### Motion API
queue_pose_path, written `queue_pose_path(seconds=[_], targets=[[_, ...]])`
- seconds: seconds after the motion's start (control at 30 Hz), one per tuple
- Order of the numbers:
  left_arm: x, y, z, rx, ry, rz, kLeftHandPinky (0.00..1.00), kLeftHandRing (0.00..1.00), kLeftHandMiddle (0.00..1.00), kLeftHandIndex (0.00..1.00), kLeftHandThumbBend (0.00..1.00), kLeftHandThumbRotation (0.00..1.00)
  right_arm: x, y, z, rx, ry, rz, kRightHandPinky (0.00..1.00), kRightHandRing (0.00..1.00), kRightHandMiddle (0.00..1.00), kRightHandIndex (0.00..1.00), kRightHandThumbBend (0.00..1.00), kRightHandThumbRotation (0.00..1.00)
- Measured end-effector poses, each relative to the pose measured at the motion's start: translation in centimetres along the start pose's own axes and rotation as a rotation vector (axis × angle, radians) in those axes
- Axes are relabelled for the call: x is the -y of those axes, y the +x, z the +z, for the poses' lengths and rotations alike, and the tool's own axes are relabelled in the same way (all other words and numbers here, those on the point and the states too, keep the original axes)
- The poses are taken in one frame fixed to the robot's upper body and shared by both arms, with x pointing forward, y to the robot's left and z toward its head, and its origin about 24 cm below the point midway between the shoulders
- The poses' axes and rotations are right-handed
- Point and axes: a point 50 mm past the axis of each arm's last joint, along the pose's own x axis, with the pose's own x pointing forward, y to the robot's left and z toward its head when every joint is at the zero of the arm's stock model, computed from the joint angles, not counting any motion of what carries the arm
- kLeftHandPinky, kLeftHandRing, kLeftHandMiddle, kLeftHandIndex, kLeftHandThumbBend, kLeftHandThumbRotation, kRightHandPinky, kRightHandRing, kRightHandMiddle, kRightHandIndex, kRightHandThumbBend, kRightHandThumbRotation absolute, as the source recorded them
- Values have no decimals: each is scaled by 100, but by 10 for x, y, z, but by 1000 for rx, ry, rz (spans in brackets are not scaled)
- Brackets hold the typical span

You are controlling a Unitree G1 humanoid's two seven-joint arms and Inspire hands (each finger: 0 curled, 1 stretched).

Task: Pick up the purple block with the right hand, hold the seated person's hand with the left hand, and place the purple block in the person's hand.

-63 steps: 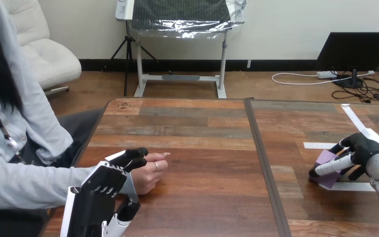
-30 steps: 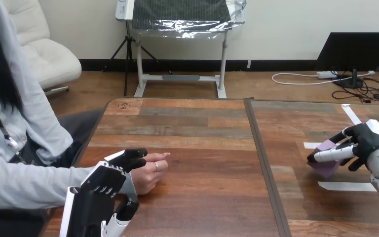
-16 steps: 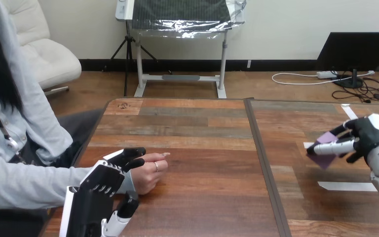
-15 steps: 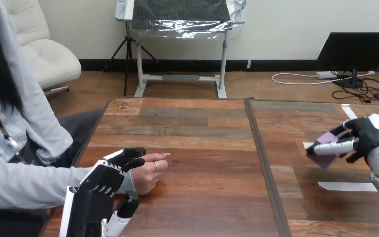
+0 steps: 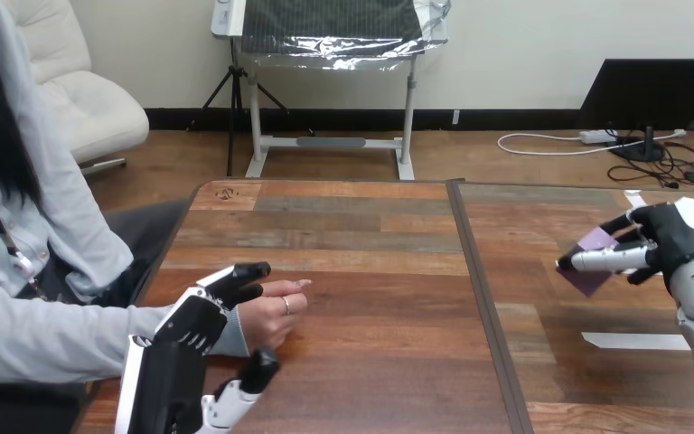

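Right hand [image 5: 678, 244] fingers [image 5: 601, 259] pinch purple block [image 5: 586, 278] near surface's [image 5: 370, 271] right edge. Person's hand [image 5: 267, 318] well apart, near left edge; left hand [image 5: 185, 334] fingers lie straight over it, not closed.

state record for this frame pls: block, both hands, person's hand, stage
block: purple block, looks lifted off the table, toward its right side
right: right hand pinching the purple block
left: left hand over the person's hand, fingers straight across it, thumb apart; no closed grip seen
person: person's hand rests on the table at left, loosely curled, holding nothing
stage: block picked up; handover not yet done
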Motion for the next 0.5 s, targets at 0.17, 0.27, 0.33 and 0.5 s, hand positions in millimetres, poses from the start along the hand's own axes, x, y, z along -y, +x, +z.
queue_pose_path(seconds=[0.17,0.27,0.33,0.5], targets=[[-1,1,1,-6,54,4,83,85,79,77,85,50,0,0,5,32,10,-2,36,45,53,53,77,0],[-1,1,1,-14,81,2,86,87,83,80,87,49,-1,0,9,55,16,-2,36,45,53,53,77,0],[-1,2,0,-20,101,-3,87,88,84,81,88,48,-2,1,12,69,22,-2,36,45,53,53,78,0],[-3,3,1,-28,159,-10,90,90,87,84,92,47,-5,1,19,104,65,-3,36,44,52,53,77,0]])
